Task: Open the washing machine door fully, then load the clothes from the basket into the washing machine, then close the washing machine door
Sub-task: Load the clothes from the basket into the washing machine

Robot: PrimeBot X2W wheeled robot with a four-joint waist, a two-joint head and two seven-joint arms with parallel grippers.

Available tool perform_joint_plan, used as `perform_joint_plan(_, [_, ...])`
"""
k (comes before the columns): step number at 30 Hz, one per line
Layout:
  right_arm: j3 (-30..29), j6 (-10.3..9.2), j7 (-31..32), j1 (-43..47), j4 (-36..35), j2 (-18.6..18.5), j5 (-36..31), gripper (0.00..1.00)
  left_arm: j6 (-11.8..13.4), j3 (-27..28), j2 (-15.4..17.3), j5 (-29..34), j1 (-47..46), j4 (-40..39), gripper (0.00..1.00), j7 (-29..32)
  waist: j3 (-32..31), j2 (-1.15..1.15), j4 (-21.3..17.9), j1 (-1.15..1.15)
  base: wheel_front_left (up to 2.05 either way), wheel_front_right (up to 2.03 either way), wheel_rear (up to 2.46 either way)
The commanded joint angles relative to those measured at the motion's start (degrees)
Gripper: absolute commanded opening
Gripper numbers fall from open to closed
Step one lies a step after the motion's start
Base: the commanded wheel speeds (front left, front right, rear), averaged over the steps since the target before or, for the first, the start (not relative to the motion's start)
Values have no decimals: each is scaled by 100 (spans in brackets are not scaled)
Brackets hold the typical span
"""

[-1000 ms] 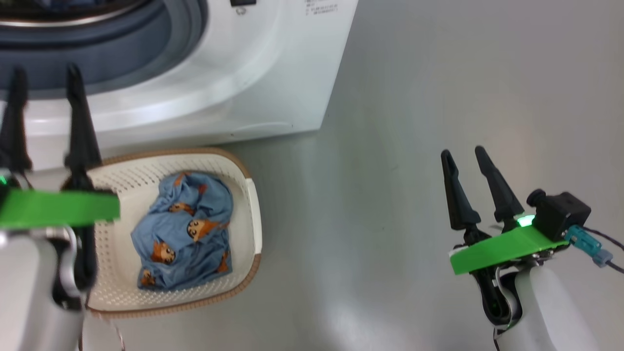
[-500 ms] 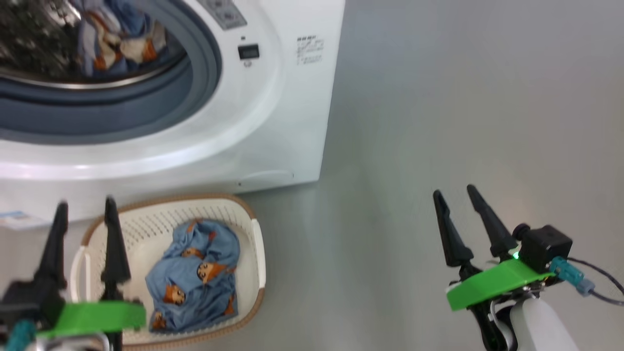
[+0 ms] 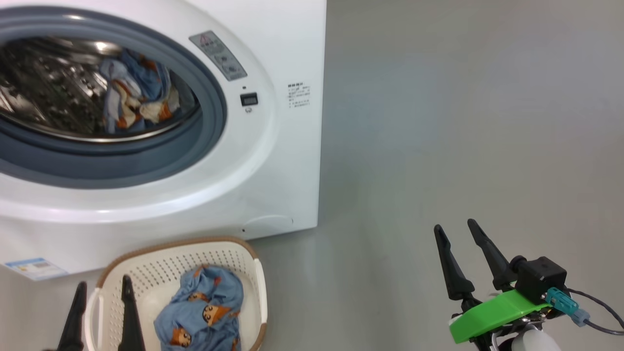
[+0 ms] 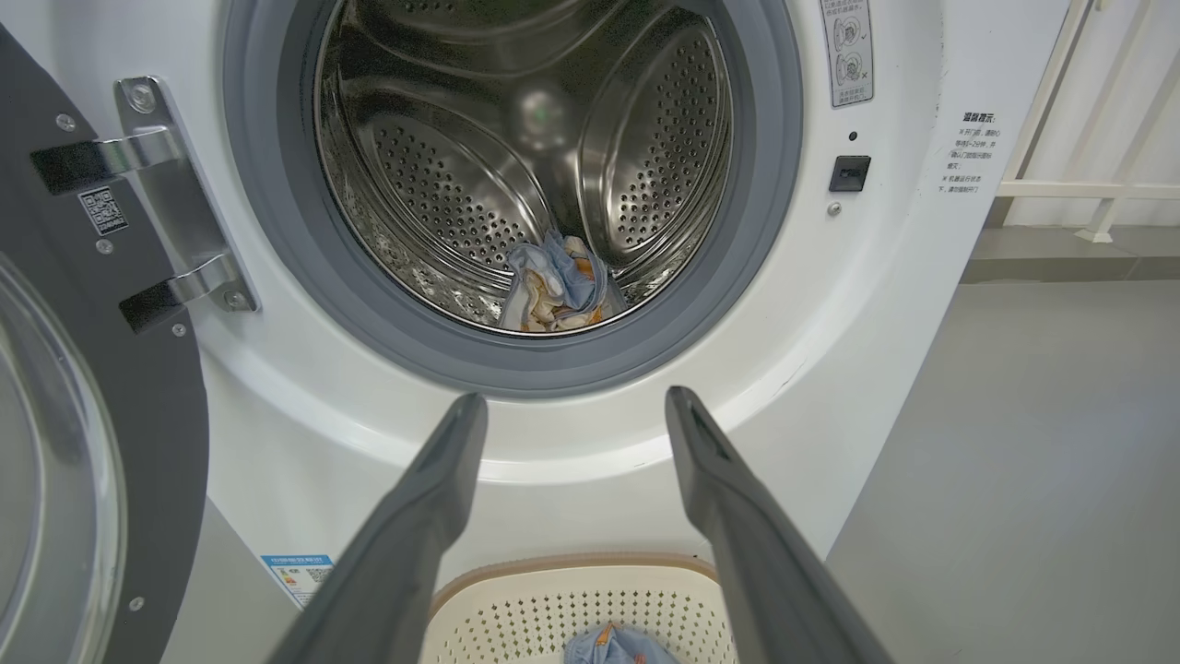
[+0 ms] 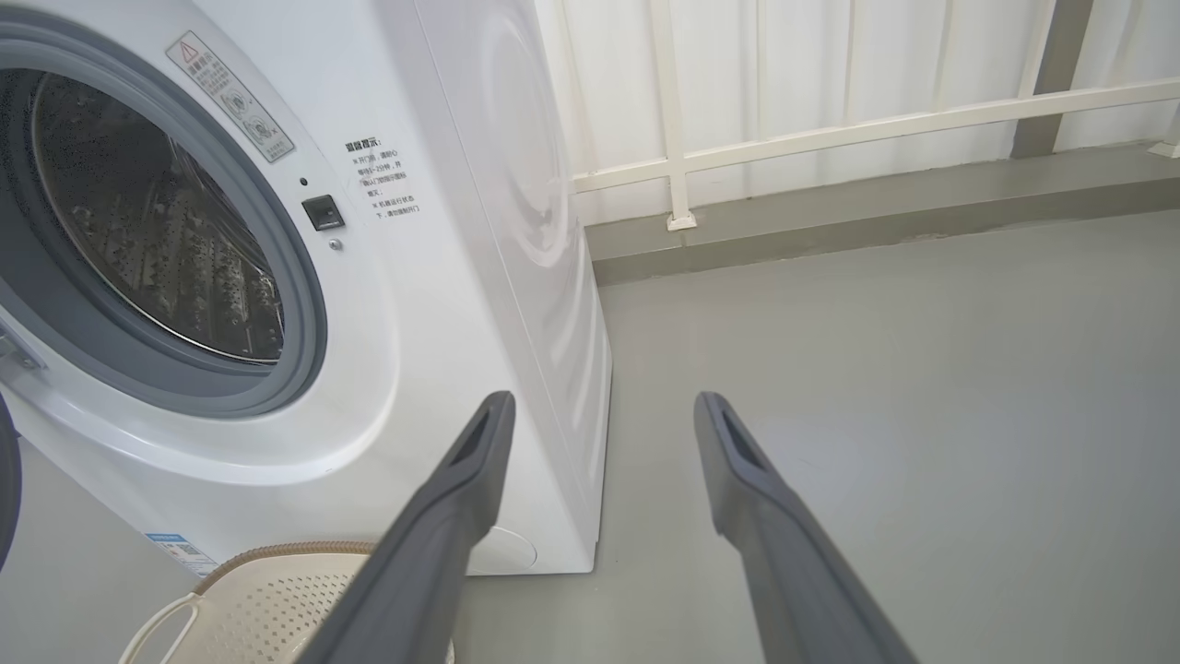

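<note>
Left wrist view: the left gripper (image 4: pixel 573 406), jaws spread and empty, hangs over the basket (image 4: pixel 572 564) holding clothes (image 3: pixel 204 307); more lie inside the washing machine (image 4: pixel 830 369). A shallow pinch could drop cloth on the gasket (image 4: pixel 553 366). The washing machine door (image 4: pixel 157 397) stands open at left, crowding the lift. The right gripper (image 3: pixel 456 229), also open, idles over the floor (image 3: pixel 438 146).
</note>
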Motion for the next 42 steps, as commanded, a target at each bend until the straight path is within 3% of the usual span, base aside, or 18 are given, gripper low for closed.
perform_joint_plan(1, [122,9,-27,32,-173,13,-31,100,-33,265,8,95,19,-123,100,-46,-210,0,-16,0,0,0,0])
perform_joint_plan(14, [64,9,-27,277,-142,13,-107,100,-92,525,-239,346,506,-144,100,-46,-696,0,42,0,0,0,0])
perform_joint_plan(42, [6,9,-27,395,-122,13,-144,100,50,436,-283,280,829,-225,100,-46,-879,0,168,0,0,0,0])
